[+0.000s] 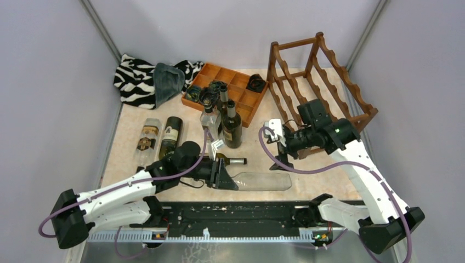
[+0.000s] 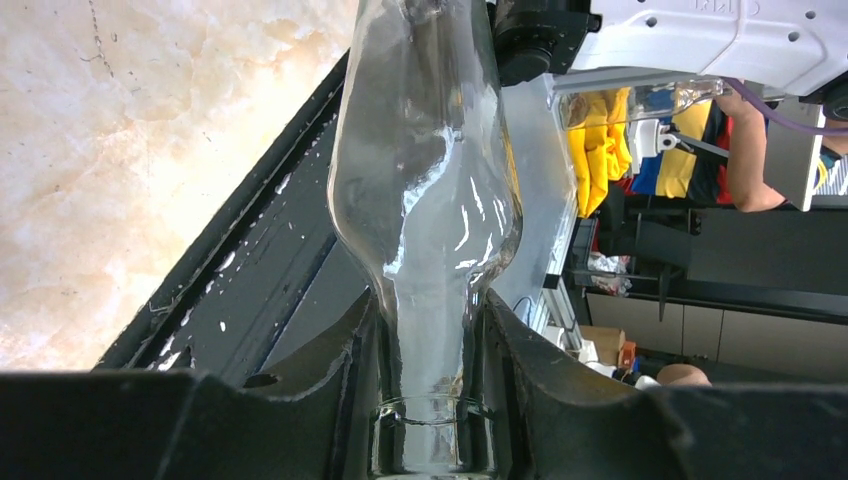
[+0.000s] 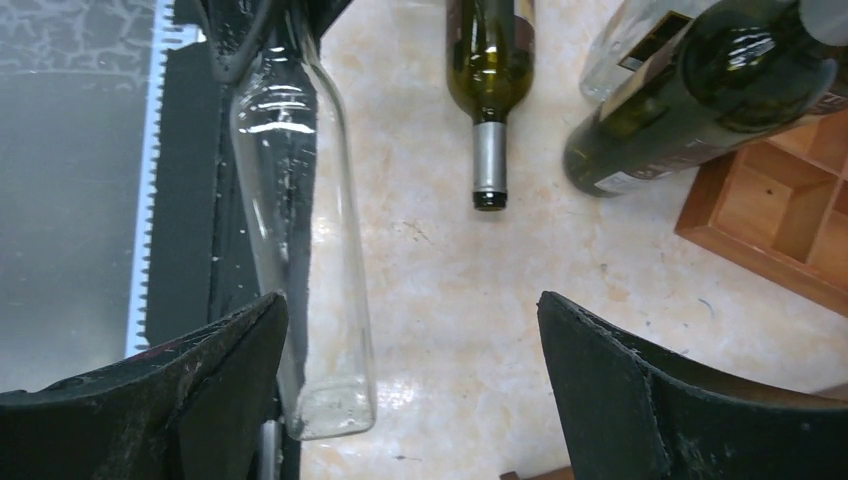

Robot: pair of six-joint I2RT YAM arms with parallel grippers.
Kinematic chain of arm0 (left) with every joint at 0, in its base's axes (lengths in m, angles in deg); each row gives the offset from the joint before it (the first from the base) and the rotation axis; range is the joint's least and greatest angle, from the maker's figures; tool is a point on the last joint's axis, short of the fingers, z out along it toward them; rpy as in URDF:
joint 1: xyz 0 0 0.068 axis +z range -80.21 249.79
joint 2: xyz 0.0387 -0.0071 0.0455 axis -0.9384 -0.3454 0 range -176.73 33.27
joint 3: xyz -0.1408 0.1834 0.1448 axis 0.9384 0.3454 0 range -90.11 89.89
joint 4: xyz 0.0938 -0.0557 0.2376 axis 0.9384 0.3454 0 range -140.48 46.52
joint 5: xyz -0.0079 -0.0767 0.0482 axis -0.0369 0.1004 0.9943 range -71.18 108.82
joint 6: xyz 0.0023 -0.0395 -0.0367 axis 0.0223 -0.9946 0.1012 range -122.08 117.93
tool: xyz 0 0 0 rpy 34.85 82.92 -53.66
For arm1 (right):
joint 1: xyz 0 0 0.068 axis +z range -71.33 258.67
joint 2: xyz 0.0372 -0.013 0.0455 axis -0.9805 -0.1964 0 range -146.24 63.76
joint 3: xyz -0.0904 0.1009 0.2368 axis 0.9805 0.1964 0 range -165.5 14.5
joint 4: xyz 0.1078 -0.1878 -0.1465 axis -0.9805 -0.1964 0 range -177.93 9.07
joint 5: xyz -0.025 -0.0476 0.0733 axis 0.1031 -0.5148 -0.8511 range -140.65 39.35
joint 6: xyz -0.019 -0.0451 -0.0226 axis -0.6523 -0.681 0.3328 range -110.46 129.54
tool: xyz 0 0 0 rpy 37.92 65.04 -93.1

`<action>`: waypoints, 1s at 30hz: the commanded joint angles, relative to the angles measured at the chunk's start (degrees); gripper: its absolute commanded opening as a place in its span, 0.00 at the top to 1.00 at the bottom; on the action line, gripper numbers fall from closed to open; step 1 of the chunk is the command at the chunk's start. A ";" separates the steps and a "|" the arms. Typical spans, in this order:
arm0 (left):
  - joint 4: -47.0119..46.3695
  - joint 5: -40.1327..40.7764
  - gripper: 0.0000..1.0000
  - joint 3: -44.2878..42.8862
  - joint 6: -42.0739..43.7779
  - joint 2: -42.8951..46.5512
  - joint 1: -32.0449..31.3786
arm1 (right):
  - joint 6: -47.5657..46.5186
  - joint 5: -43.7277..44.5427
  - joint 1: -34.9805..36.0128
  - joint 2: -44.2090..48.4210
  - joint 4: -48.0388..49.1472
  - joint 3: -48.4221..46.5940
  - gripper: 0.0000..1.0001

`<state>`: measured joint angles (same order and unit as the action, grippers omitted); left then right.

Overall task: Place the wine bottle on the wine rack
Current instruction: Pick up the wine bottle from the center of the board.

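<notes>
A clear glass wine bottle (image 1: 263, 181) is held lengthwise above the table's front edge, its base pointing right. My left gripper (image 1: 227, 178) is shut on its neck; in the left wrist view the neck of the bottle (image 2: 430, 200) sits clamped in the gripper (image 2: 430, 330). My right gripper (image 1: 281, 148) hovers open just behind the bottle. In the right wrist view the bottle (image 3: 300, 200) lies by the left finger (image 3: 230, 360), and nothing is between the jaws of the gripper (image 3: 412, 330). The reddish-brown wine rack (image 1: 323, 76) stands at the back right, behind the right arm.
A green bottle (image 1: 230, 160) lies just behind the left gripper. Three bottles (image 1: 231, 123) stand mid-table in front of an orange-brown compartment tray (image 1: 230, 90). Two more bottles (image 1: 159, 139) lie at left. A zebra cloth (image 1: 134, 76) is at the back left. A black rail (image 1: 236, 213) runs along the front.
</notes>
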<state>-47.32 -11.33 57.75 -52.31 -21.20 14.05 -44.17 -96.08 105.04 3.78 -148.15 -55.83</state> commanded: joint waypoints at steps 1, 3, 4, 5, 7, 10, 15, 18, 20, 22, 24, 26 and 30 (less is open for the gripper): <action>-8.62 -0.01 1.00 0.37 -1.86 1.31 0.20 | 1.86 -4.43 -0.27 0.19 0.53 1.11 0.06; -9.87 0.56 1.00 0.71 -2.98 1.28 0.21 | 1.98 -4.80 -0.15 -0.08 0.94 2.51 0.06; -10.38 0.94 1.00 0.80 -3.55 1.24 0.20 | 2.07 -5.17 0.20 -0.39 0.95 2.97 0.05; -11.03 1.31 1.00 0.87 -4.22 1.15 0.20 | 2.05 -5.46 0.93 -0.78 0.91 3.50 0.05; -11.93 1.94 1.00 0.82 -5.05 1.03 0.20 | 1.95 -5.74 3.28 -1.39 1.33 4.93 0.05; -12.05 2.69 1.00 0.17 -5.29 0.63 0.20 | 2.51 -4.86 6.51 -1.82 4.78 8.42 0.05; -13.06 3.35 1.00 -0.64 -5.85 -0.45 0.20 | 7.33 -1.00 9.55 -2.22 14.47 11.86 0.06; -14.24 3.52 1.00 -0.80 -6.50 -0.94 0.20 | 7.53 0.33 11.13 -3.28 15.87 12.07 0.10; -14.71 3.71 1.00 -0.97 -6.70 -1.29 0.20 | 7.24 0.28 12.32 -4.04 16.34 12.73 0.15; -14.90 3.83 1.00 -1.21 -6.71 -1.29 0.35 | 7.39 0.25 13.53 -4.61 17.38 13.96 0.17; -15.33 3.82 1.00 -1.26 -6.87 -1.24 0.65 | 7.39 0.59 14.45 -5.10 18.13 14.62 0.18; -15.91 3.83 1.00 -1.11 -7.17 -1.23 0.85 | 7.40 0.40 14.77 -5.58 18.51 14.82 0.20; -17.40 3.60 1.00 0.27 -8.03 -0.95 1.18 | 4.72 -0.90 15.14 -5.94 17.07 14.61 0.52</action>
<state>-56.43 -7.29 58.95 -58.74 -22.97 14.70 -37.26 -95.14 119.43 -2.32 -132.46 -40.85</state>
